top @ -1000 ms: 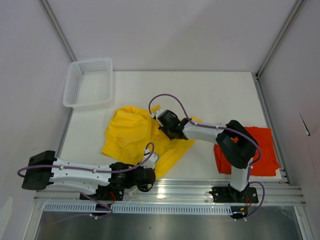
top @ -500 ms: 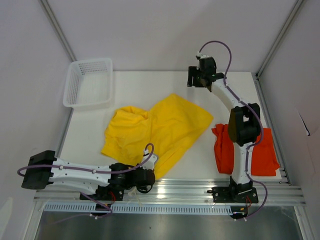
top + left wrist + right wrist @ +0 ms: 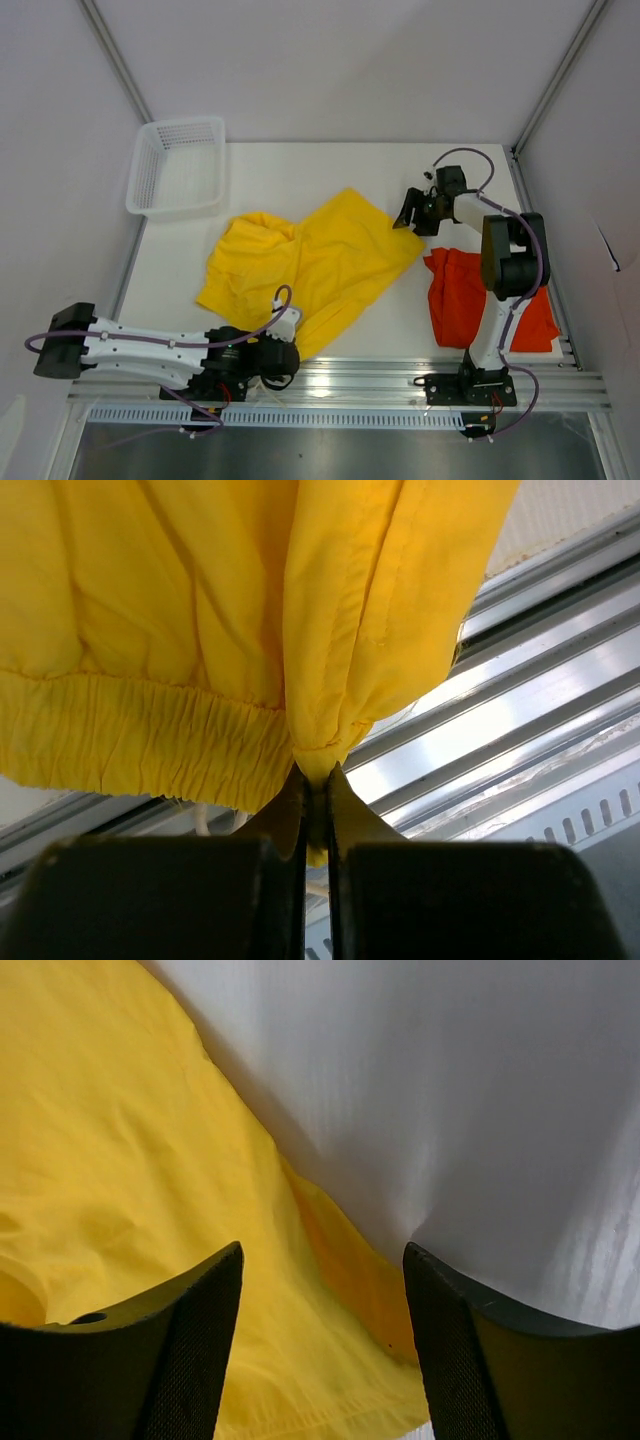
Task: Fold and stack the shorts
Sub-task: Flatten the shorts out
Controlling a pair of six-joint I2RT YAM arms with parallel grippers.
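Two arms in view. Left arm (image 3: 150, 345) lies low along the near edge of the table (image 3: 330, 170), stretched rightward; left jaws pressed together, pinching the near hem of the yellow shorts (image 3: 320, 260), next to the elastic waistband. Right arm (image 3: 505, 250) has its elbow up and forearm reaching left; right jaws spread, hovering over the yellow shorts' right corner, fabric below them. Yellow shorts lie spread mid-table. Orange-red shorts (image 3: 470, 300) lie crumpled by the right arm's base, just right of the yellow ones. White mesh basket (image 3: 150, 160) sits at the far-left corner, apart from both shorts.
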